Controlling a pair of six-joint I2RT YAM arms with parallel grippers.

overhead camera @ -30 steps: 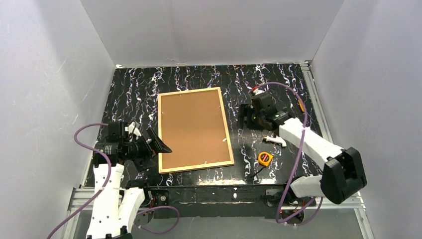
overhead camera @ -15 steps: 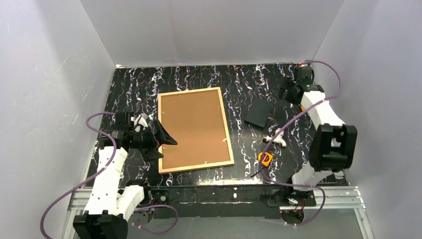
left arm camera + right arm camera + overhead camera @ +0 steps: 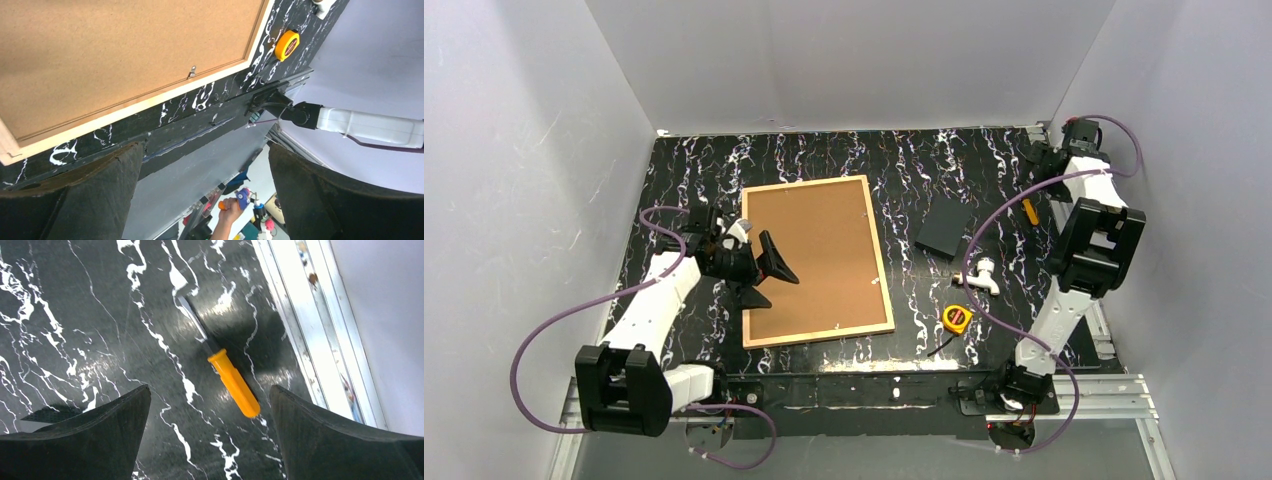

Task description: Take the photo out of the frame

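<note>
The frame, thin light wood strips, lies flat in the middle of the table, face down. The photo's brown backing board fills it; the printed side is hidden. My left gripper hovers open over the frame's left edge, holding nothing. In the left wrist view the backing board, the frame's strip and a small metal tab lie ahead of the left gripper. My right gripper is at the far right corner, open and empty.
An orange-handled screwdriver lies below the right gripper beside the table's metal rail. A small black rectangle, a white fitting and a yellow tape measure lie right of the frame. White walls enclose three sides.
The right gripper let go of the small black rectangle, and the arm swung back to the far right corner. The left gripper moved forward and right, over the frame's left edge.
</note>
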